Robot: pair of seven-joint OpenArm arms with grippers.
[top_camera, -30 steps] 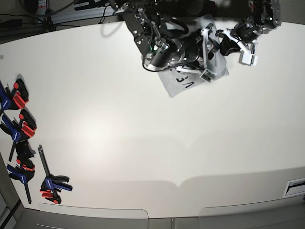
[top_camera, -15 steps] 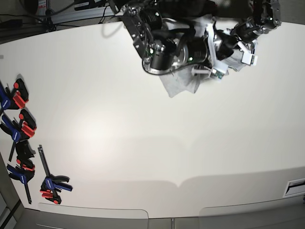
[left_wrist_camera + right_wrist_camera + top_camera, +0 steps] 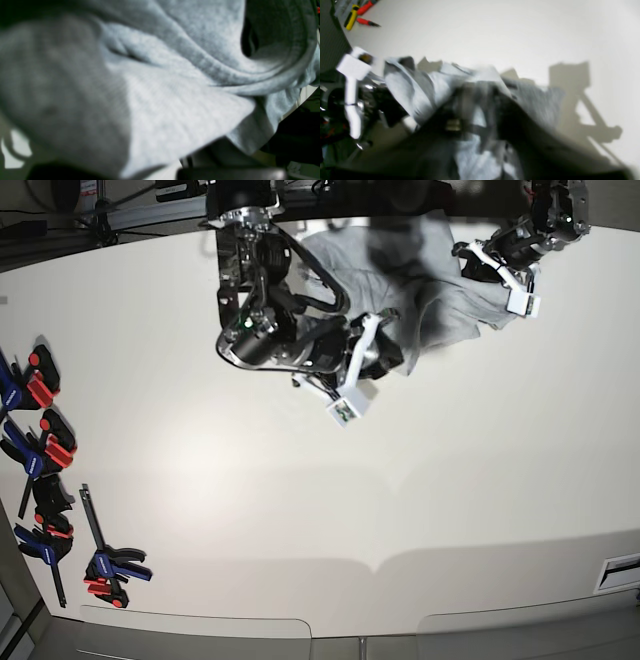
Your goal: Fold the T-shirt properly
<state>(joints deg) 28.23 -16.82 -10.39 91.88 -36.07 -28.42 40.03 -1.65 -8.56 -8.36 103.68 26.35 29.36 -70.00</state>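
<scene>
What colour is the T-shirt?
The T-shirt is light heather grey, a soft speckled grey. The left wrist view shows it best.

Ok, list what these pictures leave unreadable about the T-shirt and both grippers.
- Left gripper: left wrist view is filled by T-shirt cloth, which hides the fingers.
- Right gripper: right wrist view is motion-blurred, so whether it grips cloth is unclear.
- T-shirt lettering and overall shape: base view, bunched and partly behind the arms.

Motion blur smears the T-shirt (image 3: 480, 105) in the right wrist view, hiding the pincer.
</scene>
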